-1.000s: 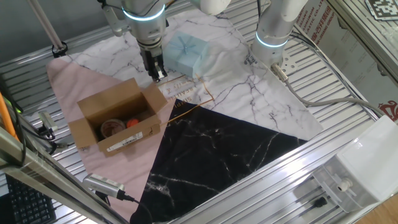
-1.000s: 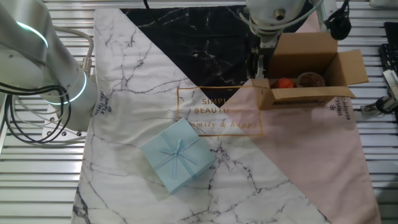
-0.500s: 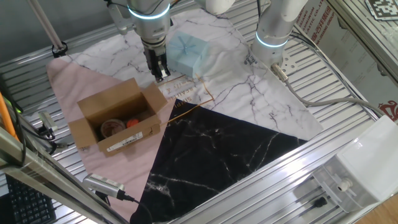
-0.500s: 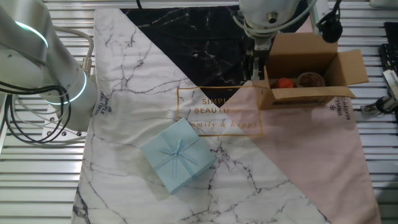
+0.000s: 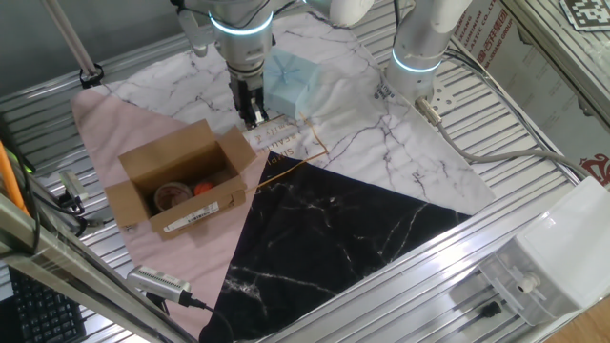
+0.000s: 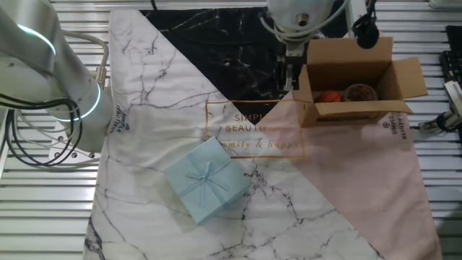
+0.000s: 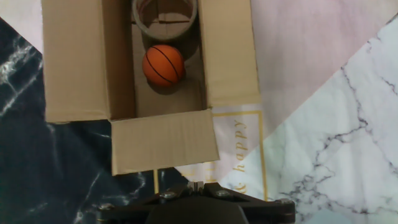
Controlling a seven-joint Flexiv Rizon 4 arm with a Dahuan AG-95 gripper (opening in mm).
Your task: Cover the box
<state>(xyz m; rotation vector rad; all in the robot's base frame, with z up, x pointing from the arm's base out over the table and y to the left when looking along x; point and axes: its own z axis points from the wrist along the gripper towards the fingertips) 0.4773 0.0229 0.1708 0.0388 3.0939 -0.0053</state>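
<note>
Slatted metal table (image 5: 534,181) lies under everything, and over it we have a big cloth (image 6: 180,94) printed in white marble, black marble and pink patches. On the pink patch, toward one side, sits the box (image 5: 181,181), a brown carton with all four flaps splayed open and a white label on one long side. Well apart from it on the white marble rests a pale blue package (image 6: 206,180) with a bow.

Our gripper (image 5: 250,116) hangs just beyond the short end of the box, over the end flap (image 7: 165,140) that folds outward toward us. From the hand view the closed fingers show, tips together, and from the fixed views the fingers look close together; they carry nothing.

Inside the box we see a small orange ball (image 7: 163,65) and a roll of tape (image 7: 165,12).

We judge the main risk to be the light box sliding on the cloth if we push the flap sideways instead of lifting it. A flap may also spring back open once released.
</note>
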